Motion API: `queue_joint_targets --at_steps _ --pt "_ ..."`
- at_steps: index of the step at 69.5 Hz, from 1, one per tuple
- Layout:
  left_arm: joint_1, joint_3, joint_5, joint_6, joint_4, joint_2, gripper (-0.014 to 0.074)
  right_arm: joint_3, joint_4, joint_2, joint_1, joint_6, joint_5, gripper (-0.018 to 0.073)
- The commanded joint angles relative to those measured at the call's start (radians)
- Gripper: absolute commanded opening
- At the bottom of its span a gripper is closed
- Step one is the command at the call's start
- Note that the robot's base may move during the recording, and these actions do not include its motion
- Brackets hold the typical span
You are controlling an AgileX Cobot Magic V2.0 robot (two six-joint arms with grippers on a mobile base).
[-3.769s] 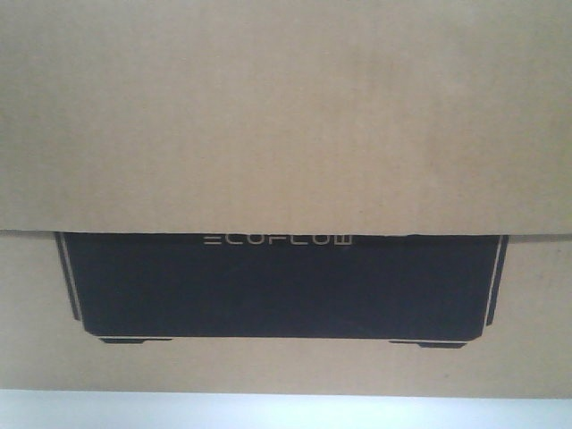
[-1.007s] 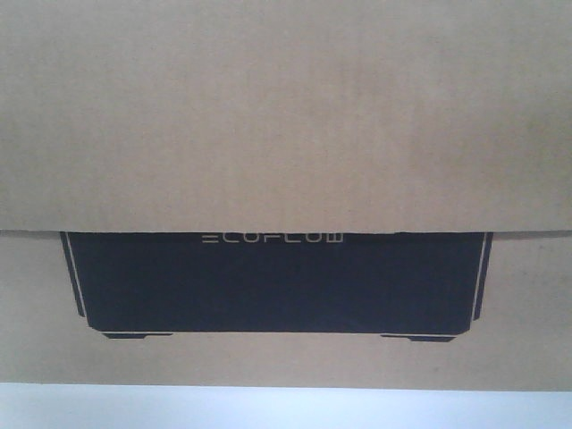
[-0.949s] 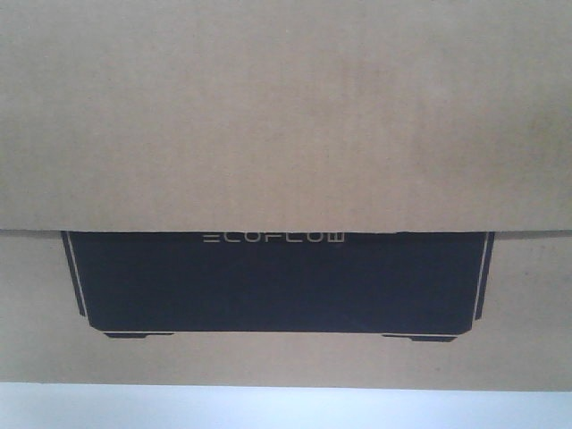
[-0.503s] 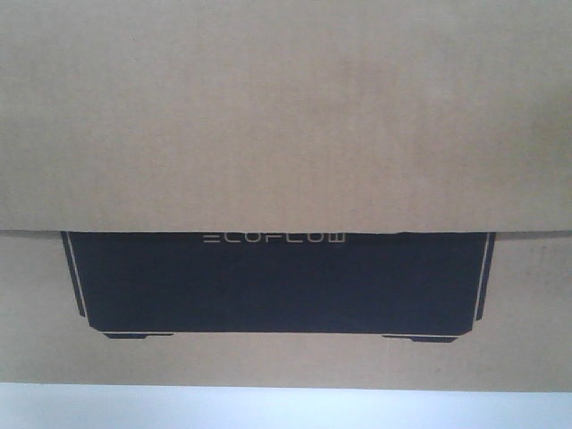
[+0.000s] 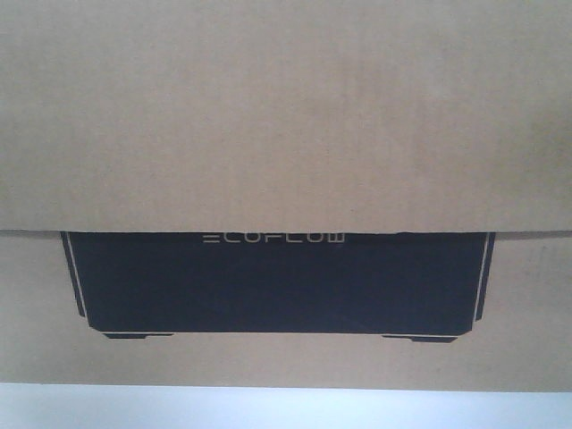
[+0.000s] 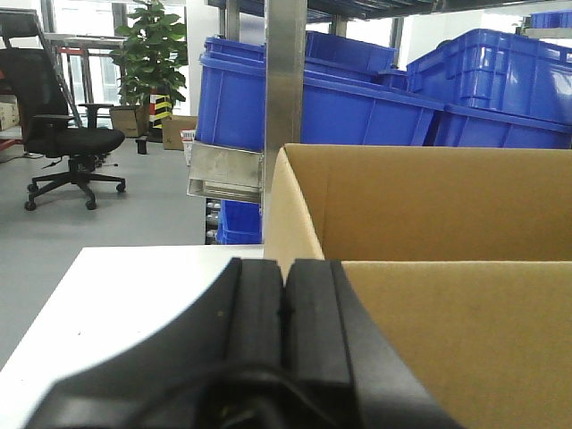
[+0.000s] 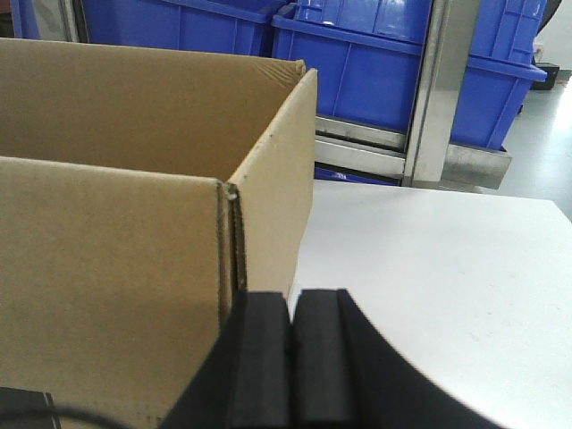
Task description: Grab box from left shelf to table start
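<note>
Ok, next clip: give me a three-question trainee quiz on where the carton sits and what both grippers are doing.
1. True or false: the ECOFLOW carton rests on the white table.
2. The left gripper and the right gripper are: A) both wide open, B) both shut with pads together, C) one open, one shut.
3. Fill in: the containers behind the carton are ____ plastic bins.

Key: 1 true, since white table shows beside the carton in both wrist views and below it in the front view. 2 B, neither pinching the cardboard. 3 blue.
</note>
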Motion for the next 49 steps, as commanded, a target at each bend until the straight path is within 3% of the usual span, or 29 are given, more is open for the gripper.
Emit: queue_joint_targets --at_steps 1,4,9,11,27,38,46,49 --pt "-0.007 -0.019 -0.100 -0.007 -0.005 -0.007 -0.0094 -0.027 -0.005 0.012 0.004 -0.002 -0.096 0.0058" --pt "-0.007 -0.003 -0.105 -0.007 -0.047 -0.007 -0.0094 -0.027 -0.005 0.012 0.004 -0.002 -0.096 0.0058" --pt "-0.007 0.025 -0.105 -0.007 -0.191 -0.007 -0.0094 -0.027 -0.005 0.012 0.004 -0.002 -0.096 0.0058" --pt "-0.006 0.037 -0.103 -0.007 -0.204 -0.007 -0.0094 -0.027 -0.005 0.012 0.004 -0.002 -0.096 0.0058" --pt "0.103 0.176 -0.140 -0.007 -0.204 -0.009 -0.0094 -0.027 -0.005 0.012 0.004 -0.002 -0.096 0.0058" --pt "0.190 0.305 -0.264 -0.007 -0.204 -0.009 -0.0094 -0.027 -0.005 0.012 0.004 -0.002 -0.096 0.0058" --pt "0.221 0.394 -0.422 -0.007 -0.199 -0.009 -0.0094 -0.027 -0.005 0.012 0.004 -0.002 -0.096 0.0058" --pt "0.226 0.387 -0.379 -0.007 -0.199 -0.009 -0.0094 -0.027 -0.005 0.012 0.004 -0.002 -0.096 0.0058"
